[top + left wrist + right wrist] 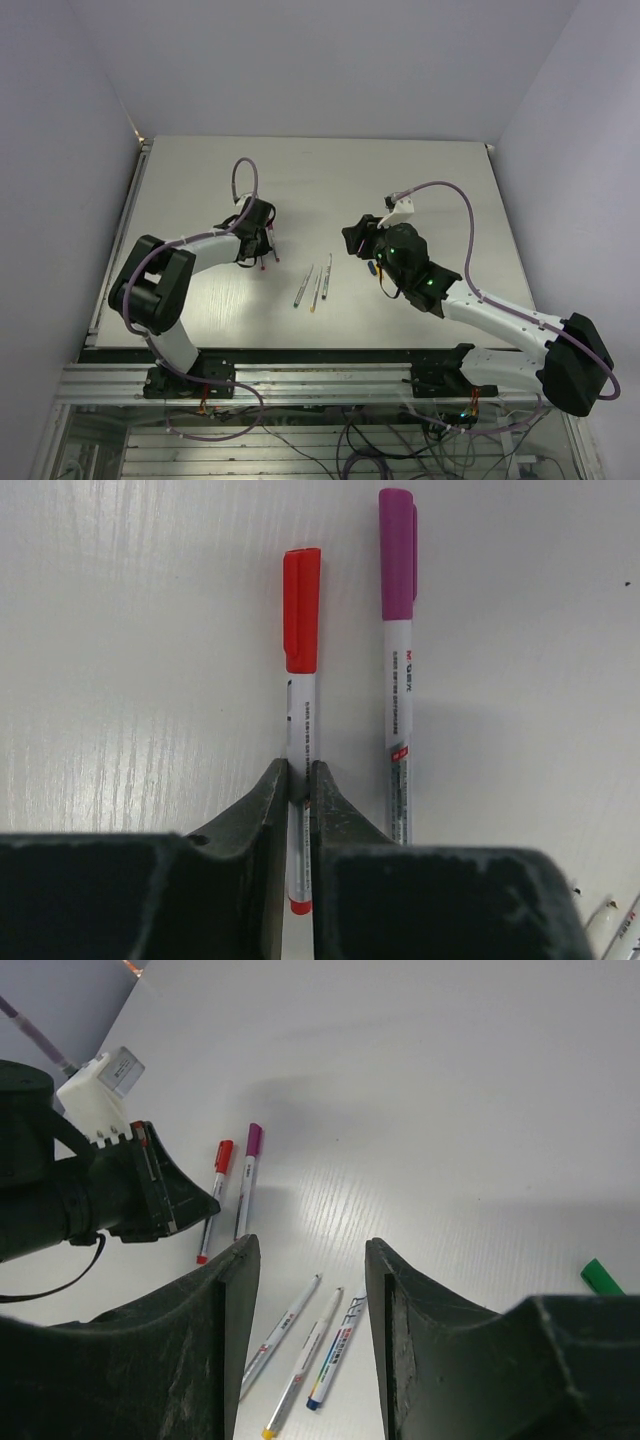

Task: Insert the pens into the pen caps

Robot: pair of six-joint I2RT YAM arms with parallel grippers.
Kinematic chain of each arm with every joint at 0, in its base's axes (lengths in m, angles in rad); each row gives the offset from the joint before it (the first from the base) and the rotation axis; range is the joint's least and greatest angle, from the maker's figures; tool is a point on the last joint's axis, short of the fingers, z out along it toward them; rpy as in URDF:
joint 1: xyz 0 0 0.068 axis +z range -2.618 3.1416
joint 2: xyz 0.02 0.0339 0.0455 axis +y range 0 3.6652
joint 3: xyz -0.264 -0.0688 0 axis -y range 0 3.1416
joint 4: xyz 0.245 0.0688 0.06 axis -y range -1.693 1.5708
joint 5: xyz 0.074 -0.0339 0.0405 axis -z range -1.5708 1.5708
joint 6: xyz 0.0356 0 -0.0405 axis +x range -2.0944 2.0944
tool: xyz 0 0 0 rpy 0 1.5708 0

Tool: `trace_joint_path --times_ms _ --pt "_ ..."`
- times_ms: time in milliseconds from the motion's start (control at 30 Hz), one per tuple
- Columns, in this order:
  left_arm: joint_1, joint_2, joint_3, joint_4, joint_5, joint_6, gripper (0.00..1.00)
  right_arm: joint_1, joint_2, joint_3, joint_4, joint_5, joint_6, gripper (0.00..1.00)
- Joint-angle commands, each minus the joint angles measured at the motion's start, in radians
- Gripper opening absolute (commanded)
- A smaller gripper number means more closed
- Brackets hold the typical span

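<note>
My left gripper (299,772) pinches the red pen (301,710), capped end toward 12 o'clock (magenta pen (397,670) parallel at 3 o'clock); my right gripper (312,1250) hangs spread

The left arm (190,250) bends inward from its base with the wrist tipped down, the left gripper (298,775) pinched narrowly on the barrel of the red-capped pen (301,610), while the right arm (490,310) stretches in low from the right, the right gripper (312,1248) hanging with jaws apart and empty.
</note>
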Motion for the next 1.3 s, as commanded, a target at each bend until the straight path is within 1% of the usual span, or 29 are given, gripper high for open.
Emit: trace_joint_path --times_ms 0,33,100,200,267,633,733,867,967,1100,1167,1267 --pt "0.011 0.029 0.043 -0.030 -0.036 0.017 0.22 -0.002 -0.010 -0.007 0.017 0.008 0.003 0.47" --pt "0.011 0.030 0.046 -0.031 -0.036 0.017 0.26 -0.003 -0.009 -0.010 0.016 0.008 0.004 0.47" --pt "0.011 0.034 0.051 -0.034 -0.037 0.018 0.37 -0.003 -0.010 -0.011 0.015 0.008 0.005 0.47" --pt "0.011 0.031 0.058 -0.042 -0.041 0.020 0.44 -0.004 -0.010 -0.012 0.017 0.003 0.005 0.48" --pt "0.011 0.020 0.060 -0.047 -0.043 0.022 0.46 -0.003 -0.009 -0.012 0.020 0.000 0.004 0.48" --pt "0.011 -0.126 0.065 -0.109 -0.096 0.038 0.48 -0.003 -0.016 -0.018 0.026 -0.002 0.006 0.48" --pt "0.009 -0.166 0.051 -0.115 -0.081 0.045 0.47 -0.002 -0.019 -0.017 0.017 0.015 0.007 0.49" --pt "-0.010 -0.222 -0.006 -0.080 0.000 0.080 0.45 -0.013 -0.010 -0.006 -0.025 0.043 0.031 0.50" --pt "-0.068 -0.248 -0.034 -0.074 0.014 0.110 0.45 -0.045 0.001 -0.004 -0.052 0.035 0.068 0.52" --pt "-0.182 -0.274 -0.051 -0.096 -0.007 0.124 0.45 -0.146 -0.003 -0.039 -0.049 -0.051 0.142 0.59" --pt "-0.230 -0.278 -0.053 -0.109 -0.011 0.120 0.45 -0.188 -0.020 -0.074 -0.044 -0.052 0.166 0.66" --pt "-0.285 -0.279 -0.049 -0.114 -0.005 0.119 0.46 -0.212 -0.041 -0.085 -0.058 -0.030 0.154 0.67"
